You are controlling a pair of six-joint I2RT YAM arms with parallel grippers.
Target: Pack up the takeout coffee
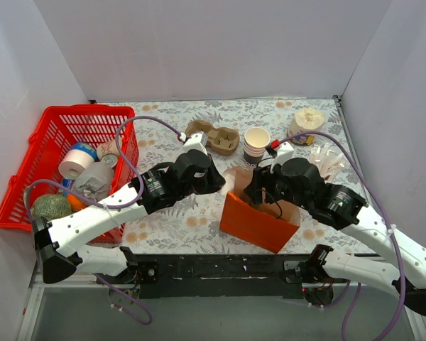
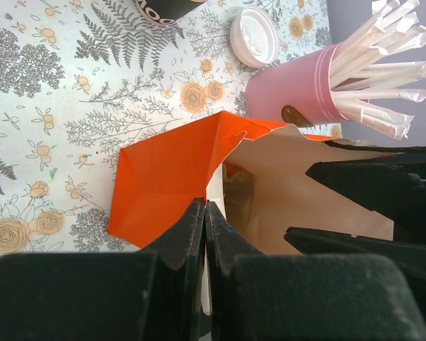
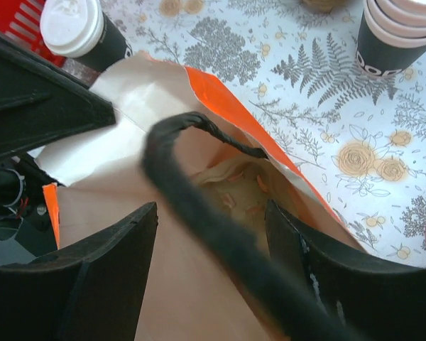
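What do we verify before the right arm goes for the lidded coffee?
1. Rim pinch: ok, the left gripper is shut on the rim of the orange bag.
2. Bag mouth open: ok.
3. Free hand: ok, the right gripper is open and empty over the bag mouth.
4. Cup state: ok, the takeout coffee is lidded and upright outside the bag.
5. Clear path: not ok, the bag's black cord handle crosses in front of the bag mouth in the right wrist view.
6. Bag bottom empty: cannot tell.
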